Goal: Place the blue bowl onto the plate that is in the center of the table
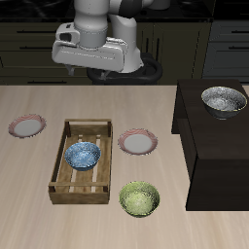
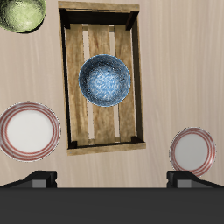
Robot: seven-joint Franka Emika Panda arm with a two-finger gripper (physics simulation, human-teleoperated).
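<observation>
The blue bowl (image 1: 83, 155) sits inside a wooden slatted crate (image 1: 61, 171) on the table (image 1: 29, 195). It also shows in the wrist view (image 2: 105, 80), mottled blue with a speckled inside. The plate (image 1: 137, 143) with a pinkish-red rim lies on the table's middle, right beside the crate, and shows in the wrist view (image 2: 29, 131). My gripper (image 1: 100, 72) hangs high above the table's back, above the crate, open and empty. In the wrist view (image 2: 112, 180) its fingertips (image 2: 42, 178) stand wide apart.
A second, look-alike plate (image 1: 27, 125) lies on the crate's other side (image 2: 192, 150). A green-yellow bowl (image 1: 139, 197) sits near the front edge (image 2: 19, 13). A black raised cabinet block (image 1: 209, 156) carries a grey metallic bowl (image 1: 224, 99).
</observation>
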